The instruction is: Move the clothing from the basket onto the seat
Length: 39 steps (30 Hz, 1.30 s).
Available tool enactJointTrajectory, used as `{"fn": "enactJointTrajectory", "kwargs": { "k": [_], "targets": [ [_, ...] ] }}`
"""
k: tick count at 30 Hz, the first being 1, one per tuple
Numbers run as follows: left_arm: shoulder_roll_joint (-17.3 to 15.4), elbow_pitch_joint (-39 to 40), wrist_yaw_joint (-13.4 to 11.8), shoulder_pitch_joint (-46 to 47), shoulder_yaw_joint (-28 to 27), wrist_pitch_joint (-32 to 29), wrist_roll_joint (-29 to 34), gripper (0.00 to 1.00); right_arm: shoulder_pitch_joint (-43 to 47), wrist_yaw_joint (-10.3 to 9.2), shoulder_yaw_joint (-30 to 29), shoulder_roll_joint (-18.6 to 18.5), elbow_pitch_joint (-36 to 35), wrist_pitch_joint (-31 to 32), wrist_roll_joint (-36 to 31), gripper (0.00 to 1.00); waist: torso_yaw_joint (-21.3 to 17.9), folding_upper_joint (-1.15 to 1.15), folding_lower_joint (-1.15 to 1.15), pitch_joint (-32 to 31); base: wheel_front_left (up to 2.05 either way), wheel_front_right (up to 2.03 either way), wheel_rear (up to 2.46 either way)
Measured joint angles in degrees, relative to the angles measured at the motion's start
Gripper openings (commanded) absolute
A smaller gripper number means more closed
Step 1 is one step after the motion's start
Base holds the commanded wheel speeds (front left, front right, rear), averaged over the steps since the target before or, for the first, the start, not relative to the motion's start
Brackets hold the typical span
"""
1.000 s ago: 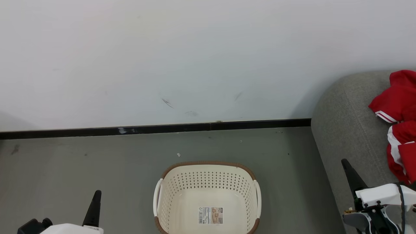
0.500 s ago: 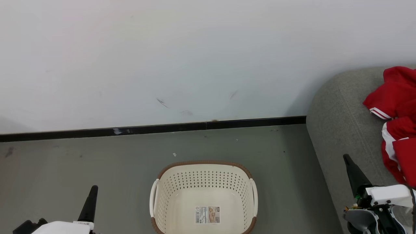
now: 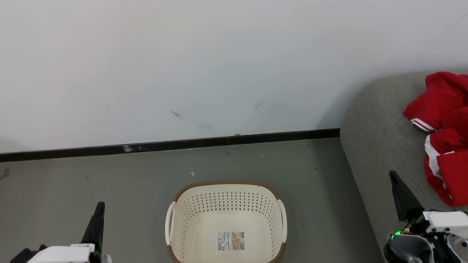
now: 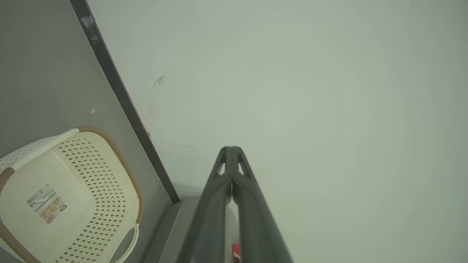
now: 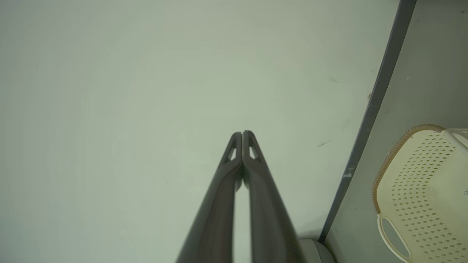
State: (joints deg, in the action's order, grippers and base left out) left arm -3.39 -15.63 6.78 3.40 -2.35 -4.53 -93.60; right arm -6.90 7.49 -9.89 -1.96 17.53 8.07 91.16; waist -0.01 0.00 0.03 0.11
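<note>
Finds red white-striped clothing [image 3: 444, 109] on grey fabric sofa [image 3: 380, 146], ahead-right of right end effector [image 3: 395, 179], pressed together, empty.

open grey floor [image 3: 91, 175] surrounds the basket [image 3: 226, 190]; the wall [image 3: 182, 65] behind and seat [image 3: 380, 146] rightward block passage.

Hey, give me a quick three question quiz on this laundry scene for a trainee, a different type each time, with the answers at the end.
1. True or false: the basket has the red clothing in it.
2. Multiple choice: the clothing lies on A) the floor, B) the grey seat, C) the basket's rim.
3. Fill in: the left gripper and the right gripper both have their jaws ____.
Key: 1 false; 2 B; 3 shut.
</note>
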Motion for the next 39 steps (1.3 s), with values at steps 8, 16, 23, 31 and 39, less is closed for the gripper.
{"fn": "enactJointTrajectory", "kwargs": {
  "k": [8, 16, 23, 31, 39],
  "targets": [
    [0.0, -0.1, 0.0, 0.0, -0.1, 0.0, -0.1, 0.0, 0.8, 0.0, 0.5, 0.0, -0.4, 0.0, 0.0, 0.0, 0.0, 0.0, 0.0, 0.0, 0.0, 0.0, 0.0],
    [0.0, -0.2, 0.0, 0.0, -0.1, 0.0, -0.1, 0.0, 0.8, 0.0, 1.0, 0.0, -0.7, -0.1, 0.1, 0.0, 0.0, 0.0, 0.0, 0.0, 0.0, 0.0, 0.0],
    [0.0, -0.2, 0.0, 0.0, -0.1, 0.0, -0.1, 0.0, 0.9, 0.0, 1.2, 0.0, -0.9, -0.5, 0.1, 0.0, 0.0, 0.0, -0.01, 0.0, 0.0, 0.0, 0.0],
    [0.0, -0.2, 0.0, 0.0, -0.2, 0.0, -0.1, 0.0, 1.1, 0.0, 1.4, 0.0, -1.1, -0.5, 0.1, 0.0, 0.0, 0.0, -0.01, 0.0, 0.0, 0.0, 0.0],
    [0.0, -0.2, 0.0, 0.0, -0.3, 0.0, -0.1, 0.0, 1.2, 0.0, 1.5, 0.0, -1.2, -0.6, 0.1, 0.0, 0.0, 0.0, -0.01, 0.0, 0.0, 0.0, 0.0]
  ]
}}
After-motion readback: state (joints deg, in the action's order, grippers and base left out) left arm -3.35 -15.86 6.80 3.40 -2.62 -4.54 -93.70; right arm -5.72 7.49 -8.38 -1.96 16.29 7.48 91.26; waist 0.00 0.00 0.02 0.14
